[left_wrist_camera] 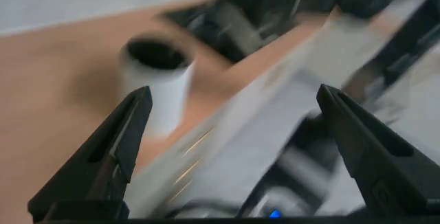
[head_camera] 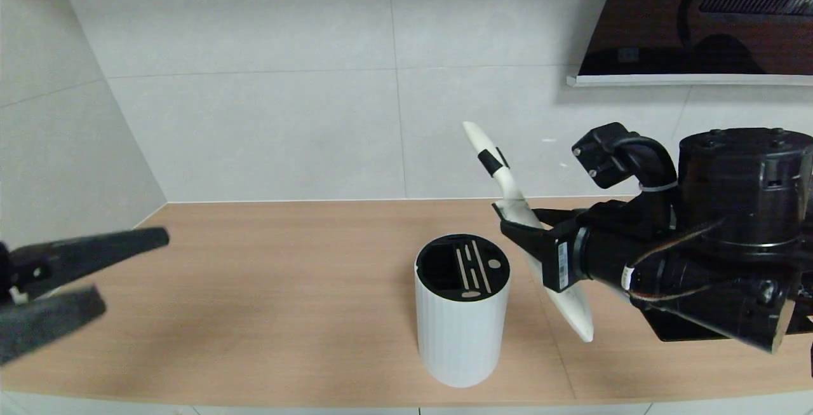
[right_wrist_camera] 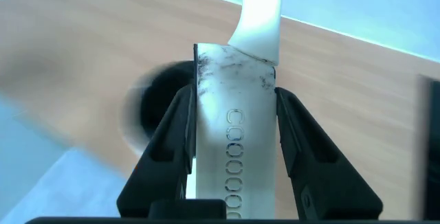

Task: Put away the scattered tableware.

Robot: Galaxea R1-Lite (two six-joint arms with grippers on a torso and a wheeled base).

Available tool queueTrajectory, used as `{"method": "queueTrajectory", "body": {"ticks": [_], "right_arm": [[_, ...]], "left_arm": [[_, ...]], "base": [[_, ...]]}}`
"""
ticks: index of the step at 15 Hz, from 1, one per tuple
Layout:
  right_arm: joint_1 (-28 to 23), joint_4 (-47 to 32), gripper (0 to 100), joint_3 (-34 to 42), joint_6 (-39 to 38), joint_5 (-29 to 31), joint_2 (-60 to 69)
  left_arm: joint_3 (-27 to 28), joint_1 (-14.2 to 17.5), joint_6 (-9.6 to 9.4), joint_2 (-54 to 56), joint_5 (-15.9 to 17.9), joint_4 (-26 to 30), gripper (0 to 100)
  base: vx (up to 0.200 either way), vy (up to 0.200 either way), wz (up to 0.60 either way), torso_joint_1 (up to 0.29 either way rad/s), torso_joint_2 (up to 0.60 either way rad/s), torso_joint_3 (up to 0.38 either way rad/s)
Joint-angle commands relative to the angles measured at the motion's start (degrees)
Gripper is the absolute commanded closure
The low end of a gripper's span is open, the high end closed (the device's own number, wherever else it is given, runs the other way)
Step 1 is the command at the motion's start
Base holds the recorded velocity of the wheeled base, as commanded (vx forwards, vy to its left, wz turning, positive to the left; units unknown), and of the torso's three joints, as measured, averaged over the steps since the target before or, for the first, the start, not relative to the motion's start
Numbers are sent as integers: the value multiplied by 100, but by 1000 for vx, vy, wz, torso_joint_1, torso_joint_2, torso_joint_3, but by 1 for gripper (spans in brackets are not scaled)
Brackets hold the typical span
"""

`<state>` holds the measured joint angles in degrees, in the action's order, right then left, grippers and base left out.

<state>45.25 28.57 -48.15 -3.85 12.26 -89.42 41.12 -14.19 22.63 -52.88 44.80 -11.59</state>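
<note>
**Right gripper holds white utensil beside the holder; left gripper open**

The right gripper (head_camera: pixel 528 237) has its two black fingers (right_wrist_camera: pixel 172 148) closed on the flat blade of a white plastic utensil (head_camera: pixel 516 202). The utensil has a row of oval marks along its blade and a black band round its handle. In the right wrist view the blade (right_wrist_camera: pixel 237 100) fills the gap between the fingers, touching both. The utensil is tilted: its handle points up and back towards the wall, and its blade tip points down towards the front edge. The pictures do not show whether the tip touches the surface.

The utensil is just to the right of a white ribbed cylindrical holder (head_camera: pixel 460 332) with a black slotted insert in its top. It is apart from the holder and not over its opening. The holder stands upright on the light wooden counter (head_camera: pixel 286 288).

Well to the left of the holder, the left gripper (head_camera: pixel 133 272) hangs above the counter with its jaws spread wide and nothing between them. The holder (left_wrist_camera: pixel 155 80) shows blurred beyond it in the left wrist view.

Behind the holder is a pale tiled wall (head_camera: pixel 254 84). Up and to its right is a dark glossy hood panel (head_camera: pixel 698 21).
</note>
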Motion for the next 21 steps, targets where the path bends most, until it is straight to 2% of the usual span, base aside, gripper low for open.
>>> {"method": "queueTrajectory", "body": {"ticks": [1,2,3,4,5,6,7,9,10,12,15,19,21], "right_arm": [[406,17,100,52,-28,66,-5],[485,8,100,43,-98,74,3],[599,17,100,25,-204,74,-5],[819,17,100,-1,-362,118,3],[906,43,100,-1,-371,277,3],[924,52,100,-1,-371,303,3],[942,60,100,-1,-379,294,-5],[1012,78,100,-1,-388,294,-32],[1038,78,100,-1,-432,285,-32],[1135,78,100,-45,-520,277,-41],[1179,78,100,-54,-529,268,-76],[1320,69,100,-19,-722,259,-146],[1364,69,100,-19,-731,259,-208]], "left_arm": [[-157,-567,699,-1110,29,-801,0],[-315,-787,1068,-1391,2,-1372,0],[-447,-893,1297,-1558,-42,-1750,0],[-649,-1077,1605,-1813,-182,-2374,0],[-798,-1200,1859,-2174,-543,-3059,0],[-816,-1270,1947,-2376,-797,-3349,0],[-816,-1455,2044,-2745,-1342,-3727,0],[-798,-1754,2044,-3176,-1958,-4070,0],[-798,-2000,2035,-3430,-2274,-4299,0],[-798,-2193,2026,-3641,-2450,-4615,0],[-816,-2343,2035,-4002,-2538,-5098,0],[-781,-2510,2026,-4731,-3100,-6188,0],[-790,-2510,2026,-4749,-3127,-6373,0]], "base": [[0,0,0,0,0,0],[0,0,0,0,0,0],[0,0,0,0,0,0],[0,0,0,0,0,0],[0,0,0,0,0,0],[0,0,0,0,0,0],[0,0,0,0,0,0],[0,0,0,0,0,0],[0,0,0,0,0,0],[0,0,0,0,0,0],[0,0,0,0,0,0],[0,0,0,0,0,0],[0,0,0,0,0,0]]}}
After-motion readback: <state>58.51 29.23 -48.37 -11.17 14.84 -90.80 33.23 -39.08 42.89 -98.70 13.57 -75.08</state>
